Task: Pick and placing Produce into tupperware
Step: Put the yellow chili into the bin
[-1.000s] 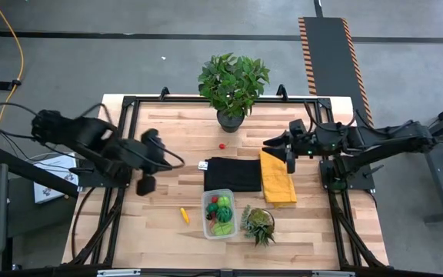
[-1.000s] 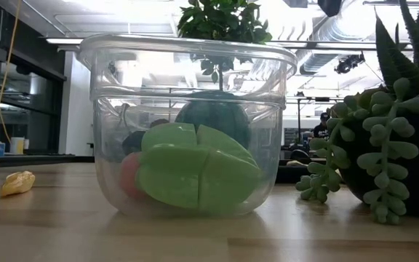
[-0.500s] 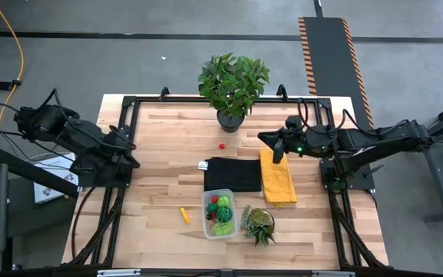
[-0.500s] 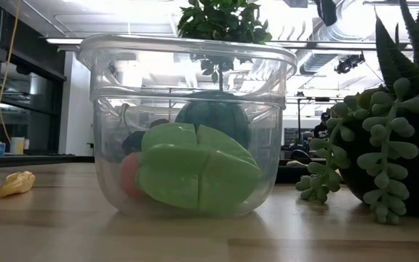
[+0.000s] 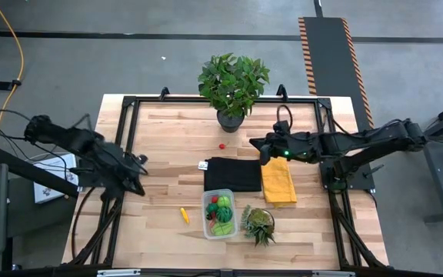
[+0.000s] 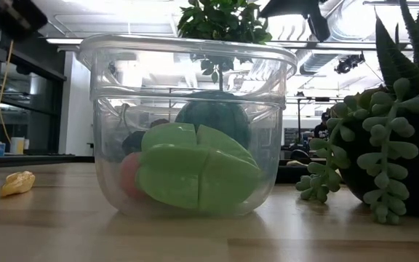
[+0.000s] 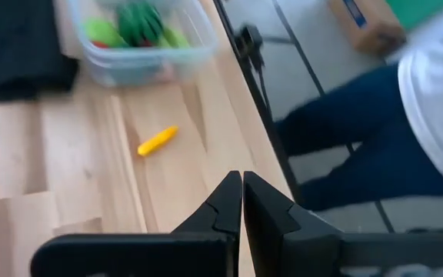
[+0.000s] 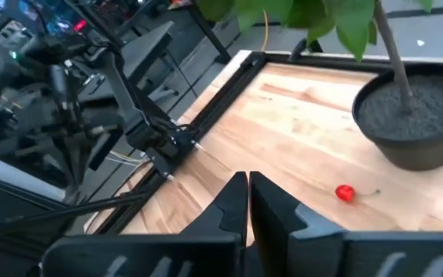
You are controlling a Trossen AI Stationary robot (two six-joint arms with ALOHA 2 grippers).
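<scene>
We see the tupperware (image 5: 219, 215) near the tabletop's (image 5: 168, 146) front edge, holding green pieces (image 6: 195, 175) and berries, just beside the succulent (image 5: 258, 223). A yellow stick (image 5: 184, 215) lies left of it; a red berry (image 5: 221, 145) lies near the plant pot (image 5: 231, 119). Our left gripper (image 7: 242, 201) is closed and empty at the left edge. Our right gripper (image 8: 248, 201), also closed and empty, hangs above the black cloth's (image 5: 233, 174) far corner.

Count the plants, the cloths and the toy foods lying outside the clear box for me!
Plants: 2, the leafy potted plant and the succulent
Cloths: 2, the black cloth and the yellow cloth
Toy foods outside the clear box: 2, the yellow piece and the red berry
Total: 6
</scene>
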